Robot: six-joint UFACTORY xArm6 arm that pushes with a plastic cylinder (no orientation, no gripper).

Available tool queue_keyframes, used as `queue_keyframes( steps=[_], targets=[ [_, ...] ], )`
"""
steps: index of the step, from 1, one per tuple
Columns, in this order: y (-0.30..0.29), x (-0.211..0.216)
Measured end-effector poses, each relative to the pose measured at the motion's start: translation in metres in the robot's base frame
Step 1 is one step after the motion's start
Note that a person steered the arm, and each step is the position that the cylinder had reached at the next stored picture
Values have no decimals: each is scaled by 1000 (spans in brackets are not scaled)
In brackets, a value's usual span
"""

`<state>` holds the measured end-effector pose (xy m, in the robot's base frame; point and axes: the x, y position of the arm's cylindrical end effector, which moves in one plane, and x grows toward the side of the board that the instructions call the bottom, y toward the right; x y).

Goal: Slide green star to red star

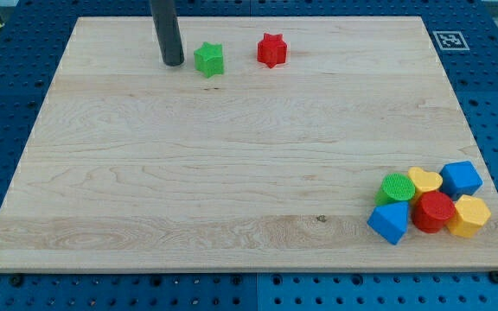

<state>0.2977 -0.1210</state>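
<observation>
A green star (208, 59) lies on the wooden board (232, 155) near the view's top, left of centre. A red star (271, 50) lies to its right, a short gap between them. My tip (173, 63) rests on the board just to the left of the green star, a small gap apart from it. The dark rod rises from the tip out of the view's top.
A cluster of blocks sits at the bottom right: a green cylinder (397, 187), a yellow heart (424, 180), a blue cube (462, 178), a blue triangular block (389, 222), a red cylinder (433, 211), a yellow hexagonal block (469, 215). A marker tag (450, 40) is at the top right.
</observation>
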Motion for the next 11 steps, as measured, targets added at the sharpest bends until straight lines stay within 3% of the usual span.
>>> queue_keyframes(
  steps=[4, 6, 9, 11],
  targets=[
    [40, -5],
    [67, 33],
    [118, 50],
    [83, 43]
  ],
)
